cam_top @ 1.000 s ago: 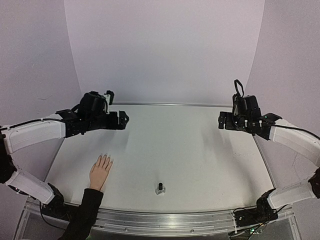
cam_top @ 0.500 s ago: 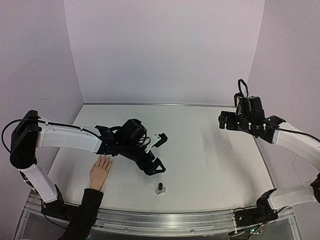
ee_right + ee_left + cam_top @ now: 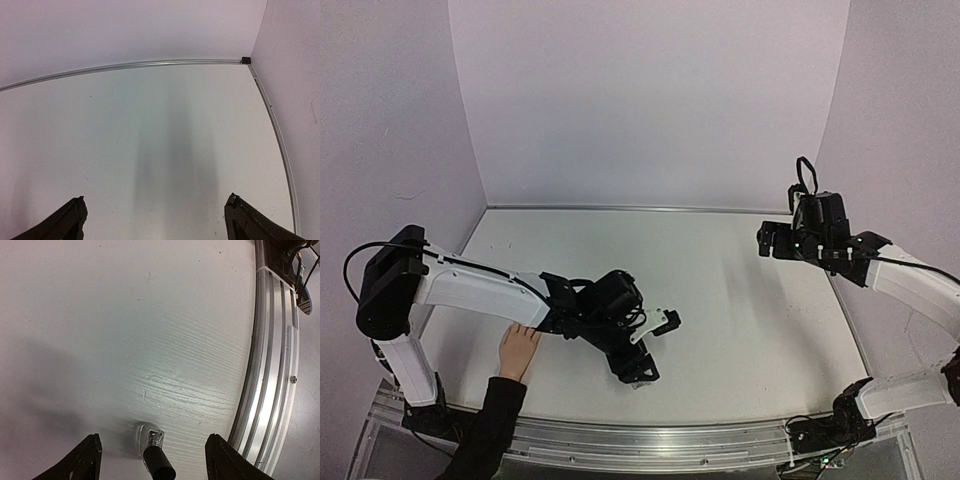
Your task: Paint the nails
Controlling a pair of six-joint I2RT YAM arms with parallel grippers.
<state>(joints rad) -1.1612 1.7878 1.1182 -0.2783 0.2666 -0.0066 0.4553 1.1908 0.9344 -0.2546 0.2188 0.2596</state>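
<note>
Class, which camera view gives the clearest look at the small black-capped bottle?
The left wrist view: the black-capped bottle stands close up, clear base and cap both showing. In the top external view the left hand hides it almost fully. The right wrist view shows table only, no bottle.

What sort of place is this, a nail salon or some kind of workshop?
Likely a robotics test booth: the left arm and right arm are mounted at the edge of a white table, plain walls enclose it, and a pale hand rests there.
</note>
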